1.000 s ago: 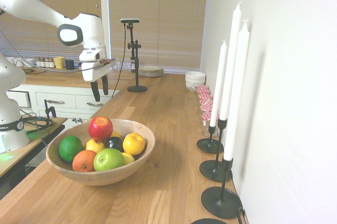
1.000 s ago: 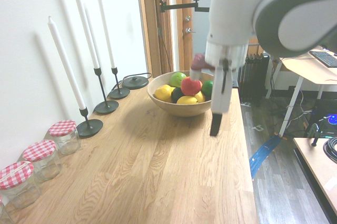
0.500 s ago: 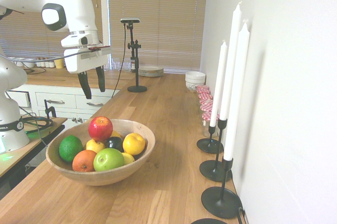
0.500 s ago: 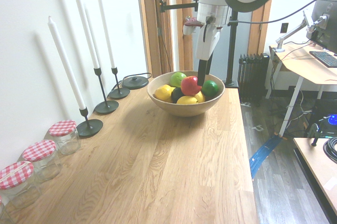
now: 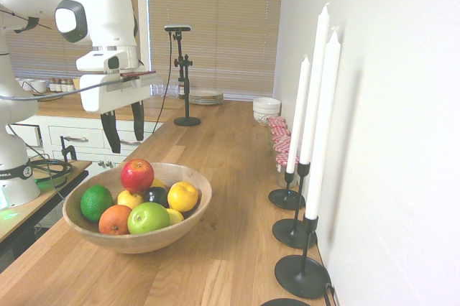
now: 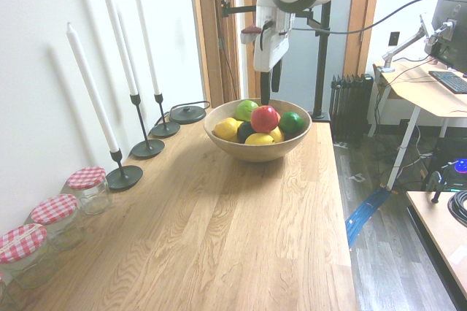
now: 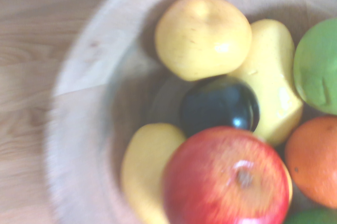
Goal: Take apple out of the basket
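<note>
Candles (image 5: 321, 126) are standing in black holders (image 5: 302, 275) on a wooden counter (image 5: 237, 227) beside a round wooden bowl (image 5: 136, 243). Inside, a green apple (image 5: 148, 218) and an orange (image 5: 115, 220) are lying at the near side, while the shiny red apple (image 5: 137, 175) is resting atop the fruit. Above the red apple, apart from it, a Franka gripper (image 5: 126, 142) is hovering empty, its fingers spreading wide. Farther back, white bowls (image 5: 267, 108) are sitting stacked.
</note>
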Tool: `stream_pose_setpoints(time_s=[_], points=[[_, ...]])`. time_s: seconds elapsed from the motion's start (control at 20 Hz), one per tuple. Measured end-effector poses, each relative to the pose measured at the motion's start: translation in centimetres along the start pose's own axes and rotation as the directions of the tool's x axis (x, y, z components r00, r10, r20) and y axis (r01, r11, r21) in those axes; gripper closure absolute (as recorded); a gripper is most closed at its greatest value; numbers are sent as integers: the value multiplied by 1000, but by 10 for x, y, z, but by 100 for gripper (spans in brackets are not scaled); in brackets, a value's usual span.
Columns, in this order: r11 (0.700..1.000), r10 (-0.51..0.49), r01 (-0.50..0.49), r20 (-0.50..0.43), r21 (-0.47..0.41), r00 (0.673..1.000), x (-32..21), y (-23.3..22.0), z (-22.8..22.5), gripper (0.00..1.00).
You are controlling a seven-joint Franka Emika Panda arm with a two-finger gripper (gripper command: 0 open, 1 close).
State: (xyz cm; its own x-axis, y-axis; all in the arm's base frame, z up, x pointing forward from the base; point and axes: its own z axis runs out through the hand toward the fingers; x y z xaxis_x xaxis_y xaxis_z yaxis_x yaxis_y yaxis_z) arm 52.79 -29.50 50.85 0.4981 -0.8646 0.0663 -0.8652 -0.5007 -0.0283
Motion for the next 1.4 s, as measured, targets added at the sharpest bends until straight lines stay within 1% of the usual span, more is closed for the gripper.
stream_pose_setpoints(time_s=[0.25, 0.6, 0.65, 0.9, 1.4], points=[[1000, 14, -13, 39, -23, 999, 25, 3, 37, 0], [1000, 4, -3, 53, -31, 999, 37, 4, 53, 0], [999, 1, 1, 56, -33, 998, 38, 4, 55, 100], [999, -17, 19, 66, -31, 998, 39, 3, 63, 100], [999, -35, 36, 61, -20, 998, 37, -9, 59, 100]])
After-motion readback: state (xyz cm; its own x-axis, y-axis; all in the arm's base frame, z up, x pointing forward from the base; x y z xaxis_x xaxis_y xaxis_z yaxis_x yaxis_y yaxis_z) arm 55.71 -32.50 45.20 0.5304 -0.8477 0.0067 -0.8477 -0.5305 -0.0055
